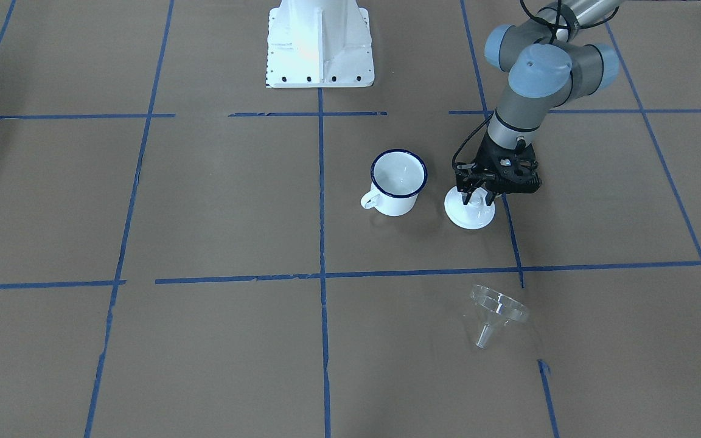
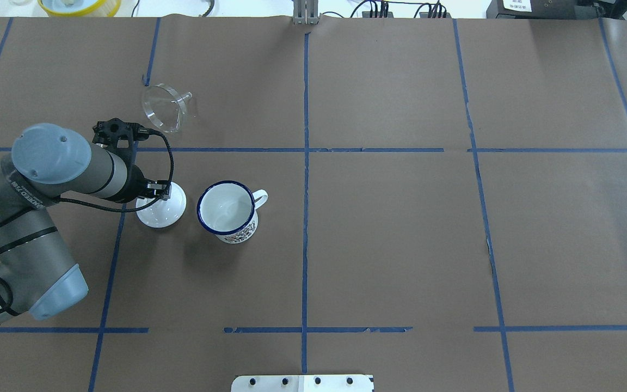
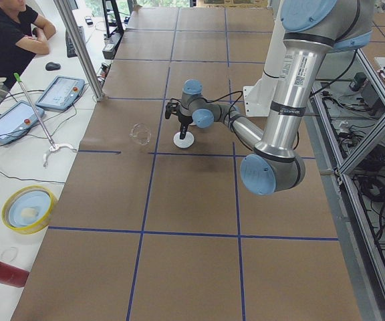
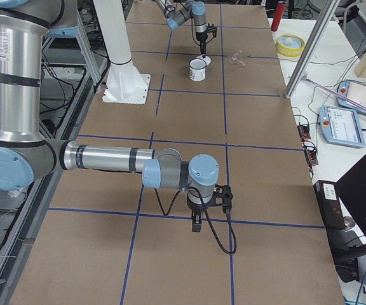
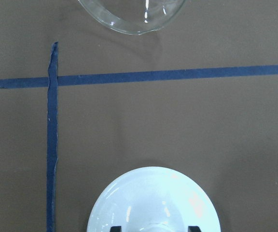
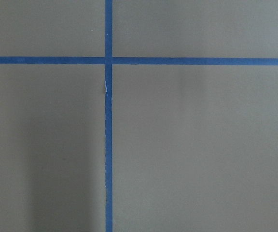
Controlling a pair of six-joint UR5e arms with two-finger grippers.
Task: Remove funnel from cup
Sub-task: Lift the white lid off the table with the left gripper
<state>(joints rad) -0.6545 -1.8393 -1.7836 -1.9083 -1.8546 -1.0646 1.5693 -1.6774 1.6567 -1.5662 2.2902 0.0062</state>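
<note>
1. The clear funnel [image 2: 165,107] lies on its side on the brown bench [image 2: 400,245], out of the cup [image 2: 229,211] and well apart from it, beyond a blue tape line [image 2: 226,149]
2. The white cup stands upright and empty, its handle towards the robot's right
3. A white lid [image 2: 162,209] lies flat just beside the cup, on the robot's left of it
4. The left tool [image 1: 478,199] points down over the lid, its fingers [image 5: 116,228] apart on either side of the lid's centre, not visibly pressing on it
5. The right tool [image 4: 196,225] hangs low over bare bench, far from the cup; its fingers are wide apart
</note>
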